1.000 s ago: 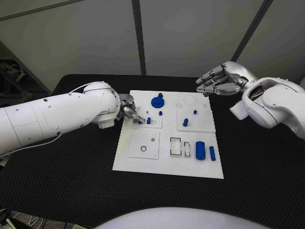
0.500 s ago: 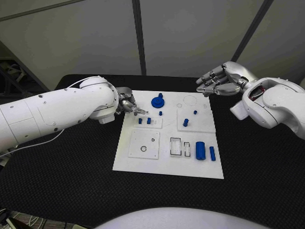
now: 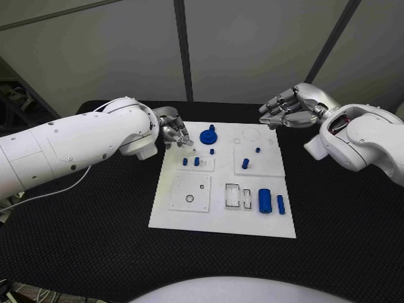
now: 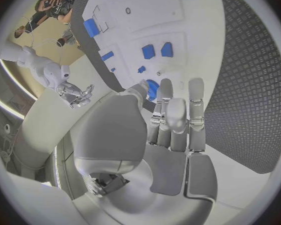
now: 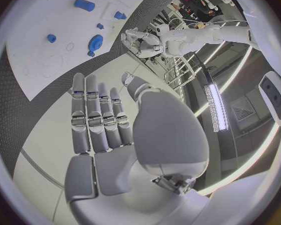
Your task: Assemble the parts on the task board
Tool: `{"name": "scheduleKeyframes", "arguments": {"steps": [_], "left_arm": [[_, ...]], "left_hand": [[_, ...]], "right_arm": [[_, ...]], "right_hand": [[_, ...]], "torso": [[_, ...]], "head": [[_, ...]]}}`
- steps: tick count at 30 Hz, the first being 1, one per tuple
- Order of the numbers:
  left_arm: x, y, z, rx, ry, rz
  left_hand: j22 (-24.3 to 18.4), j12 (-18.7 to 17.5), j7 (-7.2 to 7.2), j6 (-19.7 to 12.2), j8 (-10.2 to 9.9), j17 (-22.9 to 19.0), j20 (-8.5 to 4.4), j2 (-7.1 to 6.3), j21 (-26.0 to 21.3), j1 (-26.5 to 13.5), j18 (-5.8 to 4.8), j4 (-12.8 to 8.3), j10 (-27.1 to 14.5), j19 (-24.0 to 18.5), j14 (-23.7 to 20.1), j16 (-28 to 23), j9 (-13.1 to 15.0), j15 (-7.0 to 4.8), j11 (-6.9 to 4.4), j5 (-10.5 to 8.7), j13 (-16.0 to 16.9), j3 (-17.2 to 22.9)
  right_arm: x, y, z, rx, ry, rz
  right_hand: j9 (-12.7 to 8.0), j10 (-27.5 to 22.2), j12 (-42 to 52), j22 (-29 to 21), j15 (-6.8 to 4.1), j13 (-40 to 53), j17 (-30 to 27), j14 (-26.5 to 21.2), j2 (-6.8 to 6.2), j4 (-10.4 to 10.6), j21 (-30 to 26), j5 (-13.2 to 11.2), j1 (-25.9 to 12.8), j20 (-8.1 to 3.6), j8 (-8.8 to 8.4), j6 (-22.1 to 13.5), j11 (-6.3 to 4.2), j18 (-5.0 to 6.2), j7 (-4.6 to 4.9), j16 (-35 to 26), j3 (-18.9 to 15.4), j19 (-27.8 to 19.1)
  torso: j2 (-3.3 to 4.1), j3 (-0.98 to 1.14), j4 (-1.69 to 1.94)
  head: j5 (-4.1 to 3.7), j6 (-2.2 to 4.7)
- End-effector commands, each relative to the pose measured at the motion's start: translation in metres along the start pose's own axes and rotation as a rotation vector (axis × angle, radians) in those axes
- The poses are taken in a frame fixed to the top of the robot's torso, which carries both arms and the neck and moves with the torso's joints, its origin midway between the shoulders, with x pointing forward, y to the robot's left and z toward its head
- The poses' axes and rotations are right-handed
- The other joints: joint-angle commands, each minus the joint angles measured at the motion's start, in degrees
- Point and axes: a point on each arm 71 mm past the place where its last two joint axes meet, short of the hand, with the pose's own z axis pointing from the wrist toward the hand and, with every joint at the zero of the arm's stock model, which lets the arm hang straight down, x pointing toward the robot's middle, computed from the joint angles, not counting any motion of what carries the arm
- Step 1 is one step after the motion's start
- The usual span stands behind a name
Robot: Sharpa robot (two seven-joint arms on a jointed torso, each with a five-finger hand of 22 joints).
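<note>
The white task board [image 3: 222, 214] lies mid-table. A blue gear [image 3: 207, 134] stands near its far edge, with a small peg [image 3: 212, 151] just in front of it. Two short blue pegs [image 3: 191, 161] stand side by side in the left block. My left hand [image 3: 175, 134] hovers at the board's far left edge beside the gear, fingers slightly open and holding nothing. In the left wrist view, the left hand's fingertips [image 4: 167, 87] reach over the gear [image 4: 153, 89], and the two pegs [image 4: 157, 50] lie beyond. My right hand [image 3: 291, 107] hangs empty past the board's far right corner.
More blue parts sit on the board: a peg [image 3: 245, 163] and a smaller one [image 3: 257, 149] on the right block, a thick cylinder [image 3: 265, 199] and a thin bar [image 3: 280, 203] near the front right. Empty slots [image 3: 232, 194] lie beside the cylinder. Black matting surrounds the board.
My left hand has drawn back from the two pegs on the left block and moved toward the far edge beside the gear. Both pegs now stand uncovered. The right hand has stayed put.
</note>
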Motion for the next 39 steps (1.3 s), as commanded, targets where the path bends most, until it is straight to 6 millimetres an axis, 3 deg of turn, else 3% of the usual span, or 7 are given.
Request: {"name": "scheduleKeyframes", "arguments": {"steps": [1,5,12,17,25,39], "left_arm": [[0.002,-0.02,0.002,0.223,-0.06,-0.045],[0.014,-0.036,0.005,0.373,-0.095,0.015],[0.033,-0.048,0.014,0.468,-0.114,0.168],[0.041,-0.051,0.023,0.463,-0.122,0.28],[0.044,-0.054,0.032,0.439,-0.138,0.356],[0.049,-0.054,0.041,0.394,-0.088,0.409]], "left_hand": [[-2.2,-4.9,0.81,0.1,-0.2,-12.1,1.45,-0.86,-4.2,4.9,0.54,-3.1,-1.1,-3.0,-8.4,-12.7,-6.1,1.13,1.41,0.39,-7.2,2.9],[-2.8,-9.6,1.72,-0.6,-0.1,-15.2,2.32,-2.41,-6.0,6.6,0.57,-5.7,-2.6,-4.5,-10.1,-16.6,-11.9,2.2,2.43,2.49,-15.2,4.5],[-3.2,-12.2,1.77,-2.1,0.0,-17.8,2.49,-4.1,-6.6,5.0,1.49,-7.0,-4.8,-3.2,-7.5,-18.2,-17.7,2.01,2.73,1.13,-23.3,3.5],[-2.8,-11.8,1.76,-1.5,0.1,-17.8,2.19,-3.67,-5.4,4.1,1.49,-8.3,-4.3,1.5,-1.5,-14.6,-23.2,1.4,2.61,0.78,-30.1,1.0],[-0.9,-11.4,1.8,-0.7,0.2,-7.4,2.22,-2.7,-2.9,3.8,1.45,-9.5,-4.0,4.3,3.8,-2.1,-27.8,1.64,2.66,0.86,-35.1,-0.7],[0.9,-10.6,1.59,1.3,0.5,-1.7,2.45,-1.26,-0.9,4.3,1.49,-10.8,-2.9,4.9,6.1,4.6,-30.7,1.87,2.65,1.81,-38.6,0.3]], "right_arm": [[0.0,0.003,0.0,-0.013,0.0,-0.001],[0.002,0.004,0.001,-0.019,0.003,-0.004],[0.004,0.006,0.002,-0.027,0.009,-0.014],[0.005,0.008,0.002,-0.031,0.012,-0.018],[0.006,0.008,0.002,-0.034,0.014,-0.019],[0.007,0.009,0.003,-0.035,0.018,-0.019]], "right_hand": [[0.1,-0.3,-0.2,-0.1,0.06,-0.1,-0.1,-0.4,0.41,0.1,-0.2,0.3,-0.3,0.36,-0.28,-0.3,0.09,0.5,0.05,-0.3,-0.3,0.1],[0.1,-0.4,-0.1,-0.2,0.04,-0.1,-0.1,-0.5,0.47,-0.1,-0.3,0.4,-0.1,0.35,-0.25,-0.2,0.06,0.52,0.0,-0.3,-0.2,0.2],[0.1,-0.4,-0.1,-0.2,0.04,-0.2,-0.2,-0.5,0.49,-0.1,-0.4,0.4,0.0,0.34,-0.23,-0.2,0.06,0.53,0.0,-0.3,-0.2,0.2],[0.1,-0.4,-0.1,-0.3,0.02,-0.2,-0.2,-0.5,0.51,-0.2,-0.4,0.4,0.2,0.34,-0.22,-0.2,0.05,0.54,-0.02,-0.3,-0.2,0.3],[0.1,-0.4,-0.1,-0.3,0.02,-0.2,-0.2,-0.5,0.51,-0.2,-0.4,0.4,0.2,0.34,-0.22,-0.2,0.05,0.54,-0.02,-0.3,-0.2,0.3],[0.1,-0.4,-0.1,-0.3,0.02,-0.2,-0.3,-0.5,0.55,-0.2,-0.5,0.4,0.2,0.33,-0.21,-0.1,0.05,0.54,-0.01,-0.3,-0.1,0.3]], "torso": [[0.07,-0.01,-0.07],[0.12,-0.05,-0.15],[0.1,-0.03,-0.16],[0.12,-0.08,-0.05],[0.1,-0.07,-0.12],[0.05,0.0,-0.02]], "head": [[-0.14,0.2],[-0.67,0.66],[-1.05,0.89],[-1.35,1.0],[-1.38,1.06],[-1.64,0.84]]}}
